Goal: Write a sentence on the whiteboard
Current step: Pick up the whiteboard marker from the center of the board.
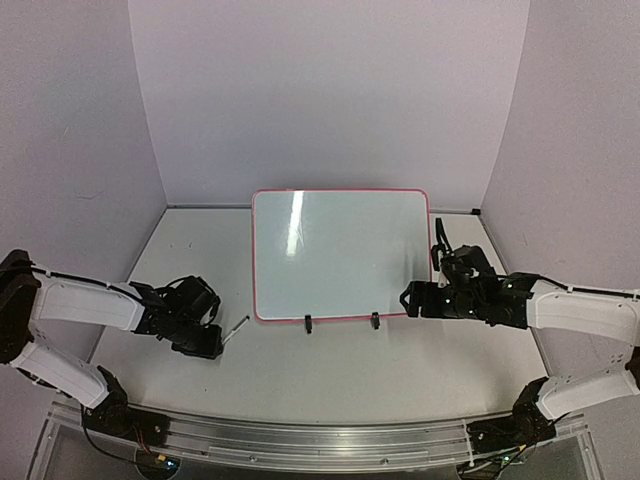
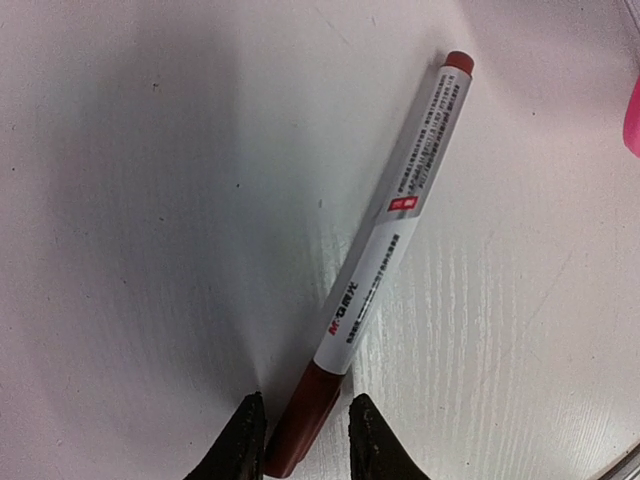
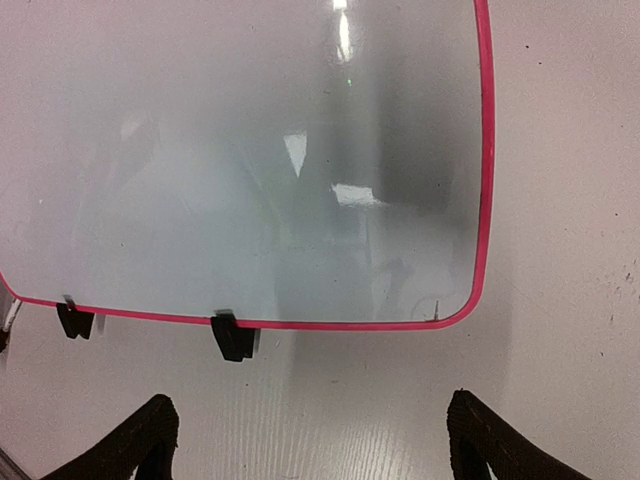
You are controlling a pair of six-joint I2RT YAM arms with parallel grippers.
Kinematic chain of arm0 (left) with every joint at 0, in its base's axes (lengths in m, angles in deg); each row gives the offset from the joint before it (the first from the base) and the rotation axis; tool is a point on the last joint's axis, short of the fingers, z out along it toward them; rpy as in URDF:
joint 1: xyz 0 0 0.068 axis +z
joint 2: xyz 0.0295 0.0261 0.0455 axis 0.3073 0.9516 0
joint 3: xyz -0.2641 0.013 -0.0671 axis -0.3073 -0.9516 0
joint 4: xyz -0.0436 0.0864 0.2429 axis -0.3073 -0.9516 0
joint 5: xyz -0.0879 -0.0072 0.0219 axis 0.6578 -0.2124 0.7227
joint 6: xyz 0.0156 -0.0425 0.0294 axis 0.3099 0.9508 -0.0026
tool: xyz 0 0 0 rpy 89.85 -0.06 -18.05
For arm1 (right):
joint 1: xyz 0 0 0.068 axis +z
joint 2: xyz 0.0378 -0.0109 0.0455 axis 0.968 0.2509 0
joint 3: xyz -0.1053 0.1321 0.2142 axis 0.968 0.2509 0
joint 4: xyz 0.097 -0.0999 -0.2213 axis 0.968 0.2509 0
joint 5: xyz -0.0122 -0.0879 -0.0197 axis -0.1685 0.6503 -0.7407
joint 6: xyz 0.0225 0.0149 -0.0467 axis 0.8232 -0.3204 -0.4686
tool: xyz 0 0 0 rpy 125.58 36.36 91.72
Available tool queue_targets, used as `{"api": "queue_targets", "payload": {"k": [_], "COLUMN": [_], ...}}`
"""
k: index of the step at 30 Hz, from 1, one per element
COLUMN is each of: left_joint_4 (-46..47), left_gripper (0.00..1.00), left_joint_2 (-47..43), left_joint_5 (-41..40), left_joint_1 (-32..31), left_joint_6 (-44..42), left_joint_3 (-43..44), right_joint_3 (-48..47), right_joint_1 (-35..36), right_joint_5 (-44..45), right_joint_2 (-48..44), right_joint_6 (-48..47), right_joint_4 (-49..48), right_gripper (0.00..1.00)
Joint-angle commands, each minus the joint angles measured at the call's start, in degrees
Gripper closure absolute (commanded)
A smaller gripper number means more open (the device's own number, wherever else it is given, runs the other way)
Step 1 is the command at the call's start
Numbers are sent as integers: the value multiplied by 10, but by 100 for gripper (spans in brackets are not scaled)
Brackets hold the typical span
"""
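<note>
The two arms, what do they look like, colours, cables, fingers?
The left arm and right arm both have white, boxy link shells joined by black joints and black wrist housings. A thin dark cable runs along each. The right gripper has black, rough-textured, tapered fingers. No markings are readable.

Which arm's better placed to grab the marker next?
Left. The left gripper straddles the dark-red end of the marker on the table; the right gripper hangs open facing the whiteboard, away from the marker.
</note>
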Motion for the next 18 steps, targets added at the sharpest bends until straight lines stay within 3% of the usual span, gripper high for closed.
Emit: {"api": "queue_targets", "payload": {"k": [1, 18], "left_joint_4": [-21, -40], "left_gripper": [74, 99], "left_joint_2": [32, 23], "left_joint_5": [2, 17], "left_joint_1": [-8, -28], "left_joint_6": [4, 12], "left_joint_3": [15, 12], "right_joint_3": [1, 3], "right_joint_1": [-2, -2], "right_joint_5": [20, 25], "right_joint_2": [-15, -29], "right_joint_6": [6, 18], "right_joint_4": [-7, -6], "right_gripper": [11, 9]}}
